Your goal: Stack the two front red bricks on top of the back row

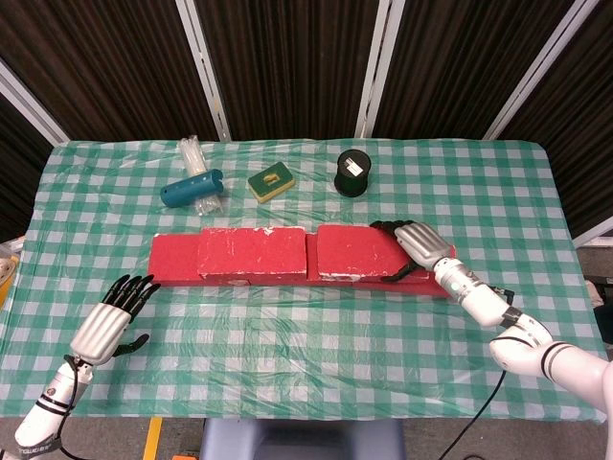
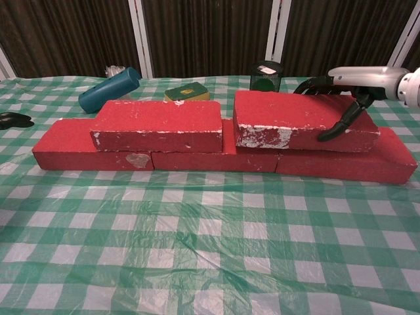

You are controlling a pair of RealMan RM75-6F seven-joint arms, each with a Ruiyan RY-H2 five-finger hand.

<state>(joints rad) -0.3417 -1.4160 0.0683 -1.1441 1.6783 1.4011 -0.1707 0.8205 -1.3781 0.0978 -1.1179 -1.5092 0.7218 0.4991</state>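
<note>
right hand [image 2: 346,88]: we grip the second red brick [image 2: 298,120] across its right end, seated on the back row [image 2: 216,155], spanning a joint.
first brick [image 2: 157,125]: already stacked.
left hand [image 1: 107,323]: fingers apart, idle.

Two flat rectangular red bricks with chipped white edges, left one [image 2: 157,126] and right one [image 2: 298,120], lie side by side atop the back row of red bricks [image 2: 341,161].
</note>
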